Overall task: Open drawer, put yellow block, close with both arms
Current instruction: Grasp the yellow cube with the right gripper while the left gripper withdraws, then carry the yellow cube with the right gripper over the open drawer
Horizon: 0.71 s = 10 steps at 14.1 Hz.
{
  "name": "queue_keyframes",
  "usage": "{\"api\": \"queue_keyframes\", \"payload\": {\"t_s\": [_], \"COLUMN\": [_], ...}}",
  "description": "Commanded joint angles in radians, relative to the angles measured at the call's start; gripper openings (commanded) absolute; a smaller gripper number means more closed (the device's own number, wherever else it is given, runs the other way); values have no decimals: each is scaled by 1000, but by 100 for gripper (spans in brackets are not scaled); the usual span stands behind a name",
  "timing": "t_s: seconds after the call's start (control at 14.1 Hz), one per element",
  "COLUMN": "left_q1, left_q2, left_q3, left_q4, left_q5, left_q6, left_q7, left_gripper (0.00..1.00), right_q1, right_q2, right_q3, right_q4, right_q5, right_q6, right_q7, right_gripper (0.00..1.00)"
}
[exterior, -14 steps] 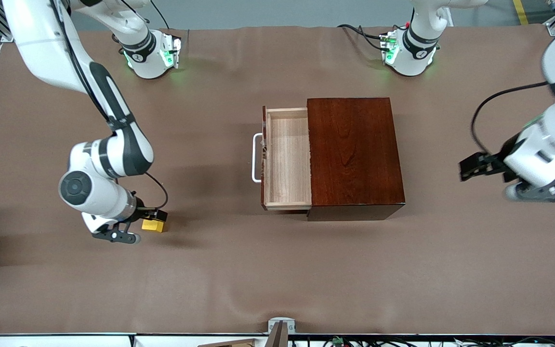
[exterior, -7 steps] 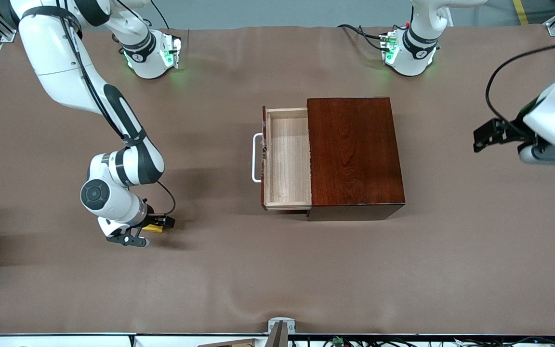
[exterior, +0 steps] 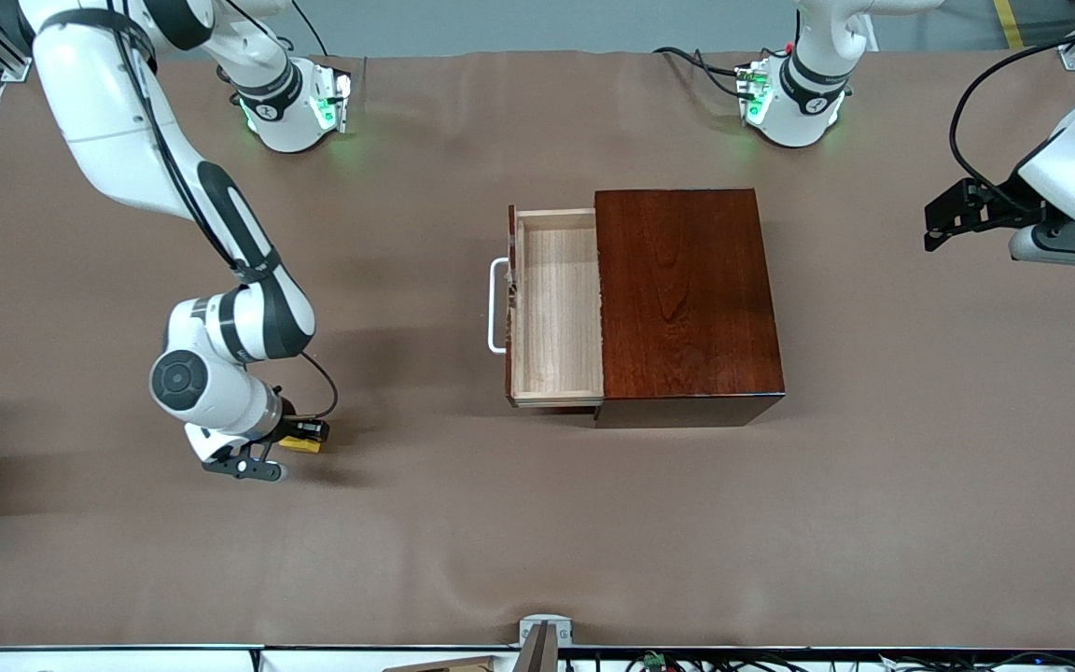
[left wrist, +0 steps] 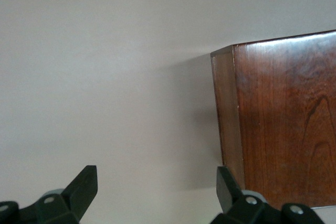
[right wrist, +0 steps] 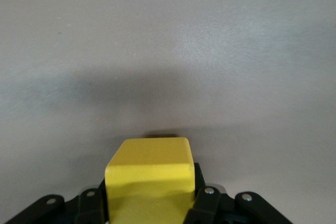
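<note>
A: Right claw (exterior: 300, 439)?
B: Down at the table (exterior: 537, 523), clamped on the yellow block (exterior: 302, 444), well apart from the drawer (exterior: 556, 308) toward the right arm's end, nearer the front camera than its handle (exterior: 496, 306).
A: Drawer?
B: Pulled out of the dark wooden box (exterior: 687, 299), tray bare.
A: Left claw (left wrist: 157, 192)?
B: Fingers spread wide, holding nothing, above the table off the box's closed end; that arm waits.

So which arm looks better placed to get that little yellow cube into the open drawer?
The right arm. Its tool is shut on the yellow block, with the drawer pulled open nearby. The left tool is open, over the table's other end.
</note>
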<state>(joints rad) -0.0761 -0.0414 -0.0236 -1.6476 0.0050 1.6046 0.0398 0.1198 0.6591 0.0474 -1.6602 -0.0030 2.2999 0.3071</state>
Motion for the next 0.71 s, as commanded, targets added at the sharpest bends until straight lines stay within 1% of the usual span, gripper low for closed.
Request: {"api": "queue_keyframes", "payload": {"t_s": [0.0, 0.14, 0.28, 0.35, 0.49, 0.64], "left_q1": [7, 7, 6, 3, -2, 2], "left_q2": [-18, -20, -20, -20, -9, -6], "left_q3": [-4, -2, -9, -10, -10, -10], "left_q4": [-9, -9, -9, -9, 6, 11], "left_q5": [-5, -13, -16, -17, -20, -19], "left_q6": [-23, -25, -35, -40, -40, -43], "left_q7": [15, -23, -113, -117, -118, -97], "left_gripper": [100, 100, 100, 100, 100, 100], "right_q1": [-5, 3, 30, 56, 121, 191], "right_q2": [-210, -309, -323, -320, -320, -320], "right_q3": [11, 22, 41, 46, 48, 68], "right_q4": [13, 71, 196, 256, 302, 307], "right_q5": [-18, -12, -2, 3, 14, 56], "right_q6": [-248, -441, -616, -667, -706, -700], "right_q7": [-13, -37, -20, -10, 114, 222], "right_gripper": [0, 0, 0, 0, 0, 0]}}
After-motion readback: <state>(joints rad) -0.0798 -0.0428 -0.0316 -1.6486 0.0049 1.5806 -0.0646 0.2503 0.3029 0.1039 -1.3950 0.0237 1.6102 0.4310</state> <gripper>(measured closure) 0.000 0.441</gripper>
